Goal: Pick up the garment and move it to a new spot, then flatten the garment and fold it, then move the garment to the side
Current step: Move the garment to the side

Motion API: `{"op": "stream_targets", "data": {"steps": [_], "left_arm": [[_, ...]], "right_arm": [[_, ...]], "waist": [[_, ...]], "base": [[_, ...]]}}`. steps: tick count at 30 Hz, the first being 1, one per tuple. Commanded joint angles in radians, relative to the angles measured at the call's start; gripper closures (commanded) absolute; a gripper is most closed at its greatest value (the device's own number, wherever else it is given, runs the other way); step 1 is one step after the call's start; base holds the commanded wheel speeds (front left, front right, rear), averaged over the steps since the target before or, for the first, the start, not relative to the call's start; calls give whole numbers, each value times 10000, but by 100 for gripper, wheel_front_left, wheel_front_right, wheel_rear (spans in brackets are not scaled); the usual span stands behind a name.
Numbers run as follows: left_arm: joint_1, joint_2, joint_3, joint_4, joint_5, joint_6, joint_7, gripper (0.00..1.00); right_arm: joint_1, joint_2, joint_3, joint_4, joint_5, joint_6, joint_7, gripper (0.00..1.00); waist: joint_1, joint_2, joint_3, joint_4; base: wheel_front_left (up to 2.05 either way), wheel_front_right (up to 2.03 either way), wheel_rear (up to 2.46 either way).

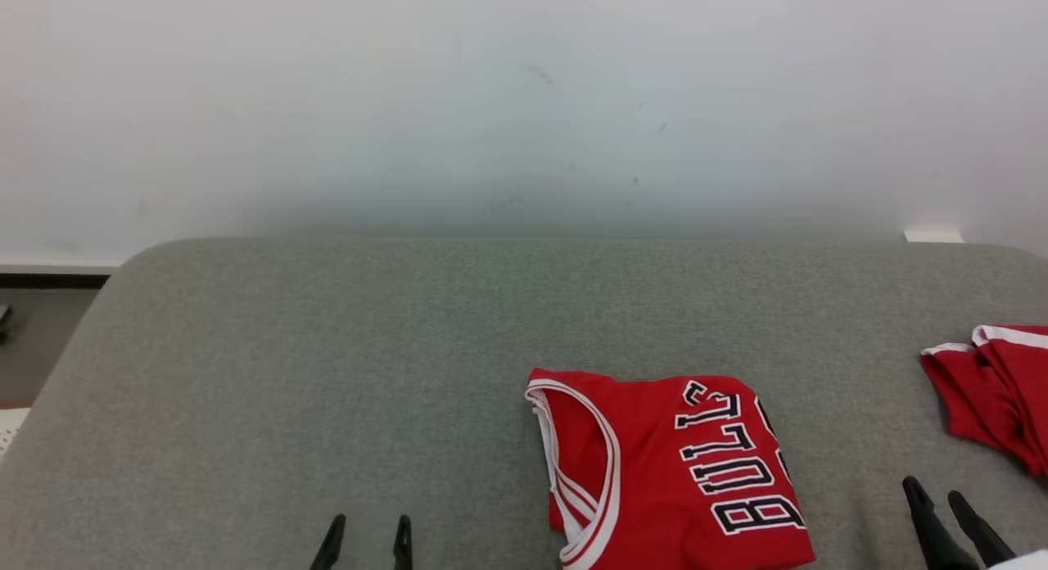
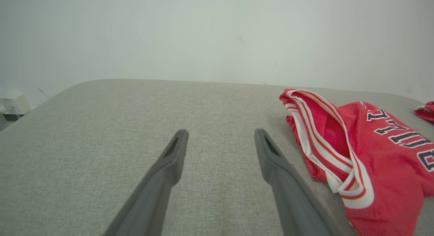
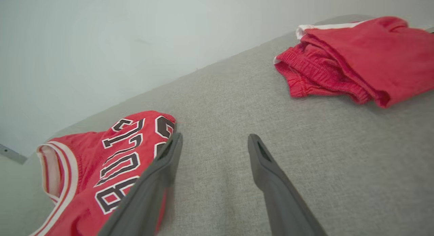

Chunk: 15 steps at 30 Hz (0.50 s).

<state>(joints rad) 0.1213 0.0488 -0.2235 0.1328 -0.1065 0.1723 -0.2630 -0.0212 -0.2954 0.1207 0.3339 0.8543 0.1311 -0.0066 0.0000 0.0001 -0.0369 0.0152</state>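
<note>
The head camera is looking forward and down from above the red jersey (image 1: 647, 472), facing the wall (image 1: 524, 103). The left wrist camera is skimming low and close, left of the jersey. The right wrist camera is tilting in low at its right. All three are sharing the jersey.

Jersey (image 1: 655, 472) on table (image 1: 327, 373), front, right of centre. Shorts (image 1: 995, 390) well right of it; right gripper (image 1: 933, 490) between them.
</note>
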Motion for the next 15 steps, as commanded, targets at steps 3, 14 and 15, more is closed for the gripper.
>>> {"op": "stream_targets", "data": {"steps": [3, 14, 15], "left_arm": [[-89, 39, -47, 22, -29, 23, -16, 0], [-189, 39, -329, 89, -258, 139, -16, 0], [-215, 39, -352, 88, -292, 160, -16, 0]], "right_arm": [[-479, -460, -87, 128, 1337, -13, 1689, 0], [-1907, -595, -50, 1311, 3106, -10, 5698, 0], [-2042, -507, -57, 1518, 3039, -10, 5740, 0]], "waist": [[0, -1, 117, 399], [0, -1, 529, 1693], [0, -1, 582, 1790]], "base": [[0, 0, 0], [0, 0, 0], [0, 0, 0]]}}
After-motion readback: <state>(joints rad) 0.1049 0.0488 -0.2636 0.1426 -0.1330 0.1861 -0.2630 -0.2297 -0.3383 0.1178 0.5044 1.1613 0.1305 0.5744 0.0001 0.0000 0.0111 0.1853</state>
